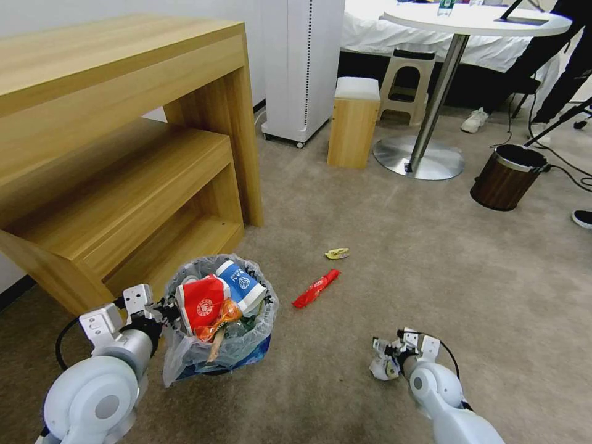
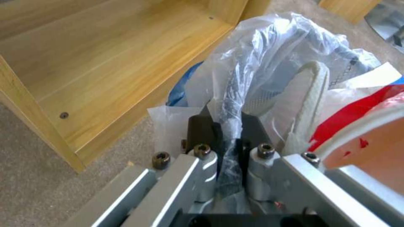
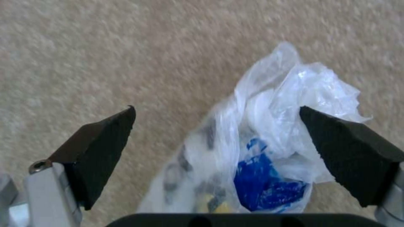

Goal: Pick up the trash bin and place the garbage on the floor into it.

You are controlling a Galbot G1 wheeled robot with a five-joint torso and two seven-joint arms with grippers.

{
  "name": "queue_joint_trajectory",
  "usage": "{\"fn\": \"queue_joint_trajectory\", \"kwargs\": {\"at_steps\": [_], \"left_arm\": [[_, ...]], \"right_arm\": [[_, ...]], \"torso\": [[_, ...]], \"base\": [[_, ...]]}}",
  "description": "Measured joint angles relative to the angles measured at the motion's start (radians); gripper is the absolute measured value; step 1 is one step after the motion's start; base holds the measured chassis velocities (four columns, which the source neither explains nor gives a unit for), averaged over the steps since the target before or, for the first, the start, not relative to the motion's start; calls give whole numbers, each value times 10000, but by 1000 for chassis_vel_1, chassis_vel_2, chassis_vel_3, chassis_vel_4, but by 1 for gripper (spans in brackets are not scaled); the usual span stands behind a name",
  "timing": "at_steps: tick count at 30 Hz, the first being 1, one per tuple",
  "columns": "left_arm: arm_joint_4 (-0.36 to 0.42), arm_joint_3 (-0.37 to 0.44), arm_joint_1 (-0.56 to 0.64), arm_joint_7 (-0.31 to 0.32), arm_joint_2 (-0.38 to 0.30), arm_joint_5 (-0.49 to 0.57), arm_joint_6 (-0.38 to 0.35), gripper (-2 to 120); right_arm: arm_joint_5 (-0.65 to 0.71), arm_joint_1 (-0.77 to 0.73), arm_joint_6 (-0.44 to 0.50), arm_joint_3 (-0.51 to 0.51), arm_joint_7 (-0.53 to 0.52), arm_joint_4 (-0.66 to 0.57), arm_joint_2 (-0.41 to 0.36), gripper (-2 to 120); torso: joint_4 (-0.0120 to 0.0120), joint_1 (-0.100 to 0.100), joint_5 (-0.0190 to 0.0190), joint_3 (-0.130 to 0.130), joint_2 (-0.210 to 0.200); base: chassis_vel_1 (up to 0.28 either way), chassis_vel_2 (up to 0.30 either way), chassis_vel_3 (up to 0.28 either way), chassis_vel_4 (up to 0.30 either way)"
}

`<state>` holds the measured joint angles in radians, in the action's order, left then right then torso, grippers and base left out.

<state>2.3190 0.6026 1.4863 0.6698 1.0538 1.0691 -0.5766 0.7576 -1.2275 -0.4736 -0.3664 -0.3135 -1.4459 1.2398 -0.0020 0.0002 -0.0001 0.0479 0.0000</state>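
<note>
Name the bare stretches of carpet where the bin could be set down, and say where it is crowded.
Bare carpet lies right of the red wrapper, toward the brown bin. Crowded: the trash bin, clamped by the left gripper beside the wooden shelf, and around the right gripper, open over a plastic bag.

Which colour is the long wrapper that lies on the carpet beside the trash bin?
Red, with small white print; the long wrapper shows best in the head view.
</note>
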Motion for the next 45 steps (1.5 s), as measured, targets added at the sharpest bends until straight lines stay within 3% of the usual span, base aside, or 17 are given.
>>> {"fn": "queue_joint_trajectory", "kwargs": {"at_steps": [7, 10, 15, 18, 34, 40, 45], "left_arm": [[47, -6, 61, 2, 13, -64, 0, 3], [75, -24, 89, 5, 33, -97, -1, 3], [70, -32, 101, 5, 34, -145, 0, 3], [46, -44, 83, 3, 33, -159, 0, 3], [-56, -110, -33, 0, 20, -146, 22, 3], [-48, -163, -31, 25, -1, 13, 26, 3], [17, -241, -19, 132, -7, 254, -15, 3]], "right_arm": [[-78, -245, -187, 56, -267, -54, -12, 96], [-190, -365, -267, 92, -390, -55, -45, 82], [-267, -478, -264, 129, -405, -136, -110, 68], [-295, -547, -220, 149, -395, -276, -163, 52], [-501, -694, 443, 217, 116, -1031, -507, 0], [-718, -711, 1394, 135, 866, -1983, -894, 0], [-934, -461, 2555, 103, 1960, -3288, -1677, 0]], "torso": [[0, 0, 2, 0, 0], [0, 0, 0, 0, 0], [0, 0, 1, 0, 0], [0, 0, 1, 0, 0], [0, 0, 3, 0, 0], [1, 0, 3, 0, 0], [0, 0, -1, 0, 0]], "base": [[0, 0, 0, 0], [0, 0, 0, 0], [0, 0, 0, 0], [0, 0, 0, 0], [0, 0, 0, 0], [0, 0, 0, 0], [0, 0, 0, 0]]}}
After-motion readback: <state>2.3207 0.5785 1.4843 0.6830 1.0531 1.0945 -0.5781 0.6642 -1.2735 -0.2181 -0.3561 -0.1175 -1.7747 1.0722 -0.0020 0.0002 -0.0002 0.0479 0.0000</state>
